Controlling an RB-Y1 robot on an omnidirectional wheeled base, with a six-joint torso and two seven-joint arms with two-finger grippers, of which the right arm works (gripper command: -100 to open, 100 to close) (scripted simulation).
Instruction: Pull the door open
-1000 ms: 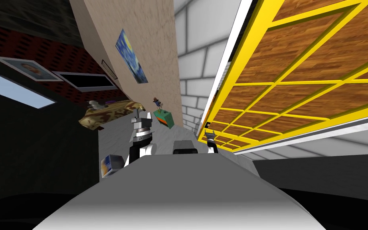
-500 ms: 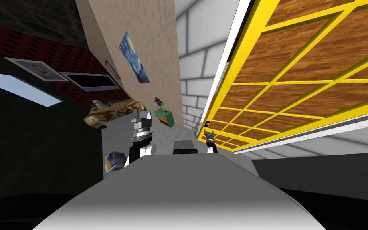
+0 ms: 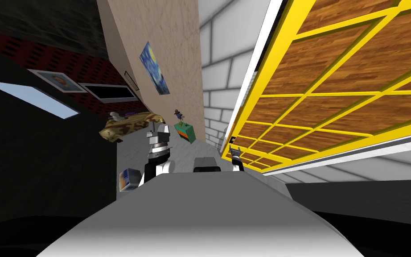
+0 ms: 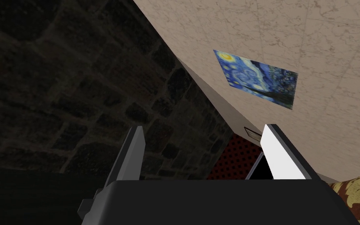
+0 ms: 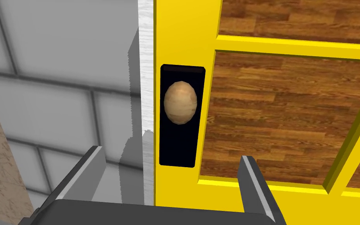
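**Head view.** The door (image 3: 334, 89), a yellow frame around brown wood-grain panels, takes up the right of the scene and slants with the camera. Its white jamb (image 3: 262, 58) meets a white block wall (image 3: 218, 80) farther off. The right gripper (image 3: 234, 151) is raised just beside the door's near, latch-side corner. The left gripper (image 3: 155, 128) stands upright to the left, well apart from the door, over grey floor. Far beyond it are a green box (image 3: 185, 132) and a brown mottled table (image 3: 129, 125). A blue swirling painting (image 3: 154, 68) hangs on the beige wall. A small printed cube (image 3: 129, 179) lies on the floor near the left arm.

**Left wrist view.** The left gripper's two fingers (image 4: 282, 156) are spread wide with nothing between them. They aim at the beige wall and the painting.

**Right wrist view.** The right gripper's fingers (image 5: 253, 183) are spread wide and hold nothing. Ahead of them, and clear of both tips, a tan oval knob (image 5: 180, 102) sits on a black plate (image 5: 178, 154). The plate is set in the door's yellow stile, right beside the white jamb. The knob lies roughly on the line between the two fingers.
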